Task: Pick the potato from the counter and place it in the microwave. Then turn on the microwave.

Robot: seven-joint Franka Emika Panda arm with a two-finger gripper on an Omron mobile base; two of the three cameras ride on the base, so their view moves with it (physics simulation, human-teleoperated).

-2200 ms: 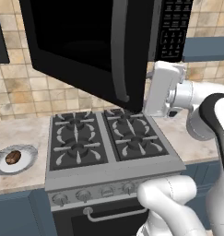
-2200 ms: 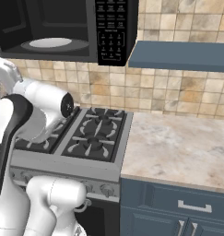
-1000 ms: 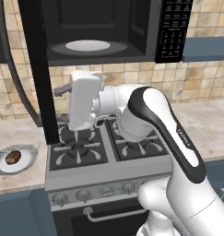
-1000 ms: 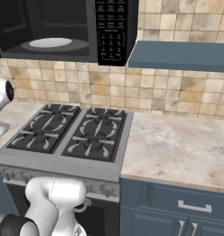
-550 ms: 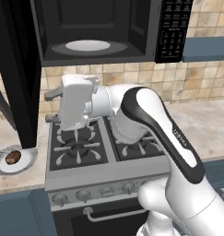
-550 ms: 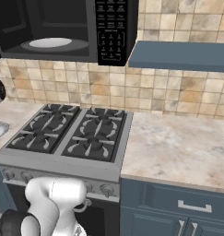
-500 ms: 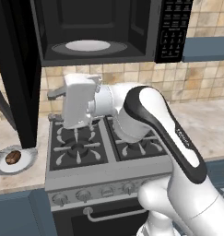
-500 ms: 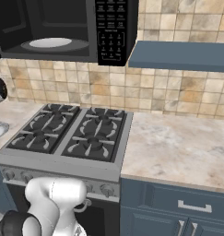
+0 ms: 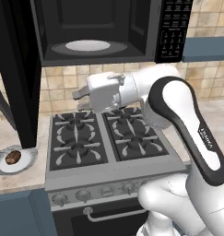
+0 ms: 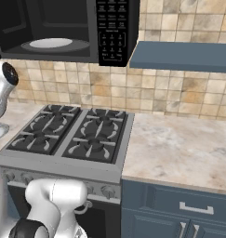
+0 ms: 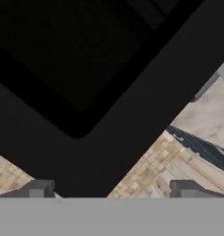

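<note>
The potato [image 9: 13, 156] lies on a small white plate [image 9: 26, 161] on the counter [image 9: 21, 177], left of the stove. Above the stove hangs the microwave [image 9: 99, 50] with its door [image 9: 14, 73] swung wide to the left, baring the white turntable [image 9: 88, 45] and the keypad [image 9: 173, 27]. My gripper [image 9: 79, 101] hovers over the back left burner, below the microwave's mouth, pointing left at the door. Its fingertips [image 11: 37, 189] stand wide apart with nothing between them: it is open. The hand view looks onto the black door [image 11: 85, 69]. The microwave [image 10: 58, 28] is seen from the right too.
A black gas stove [image 9: 109, 138] with knobs along its front sits under the arm. A blue-grey shelf [image 10: 179, 56] hangs right of the microwave. A broad stretch of beige counter [image 10: 179, 148] lies right of the stove [image 10: 68, 135]. The open door stands over the plate's edge.
The hand has drawn back to the right, away from the door, still pointing left. The microwave door swung a little further left early in the second, then stayed put.
</note>
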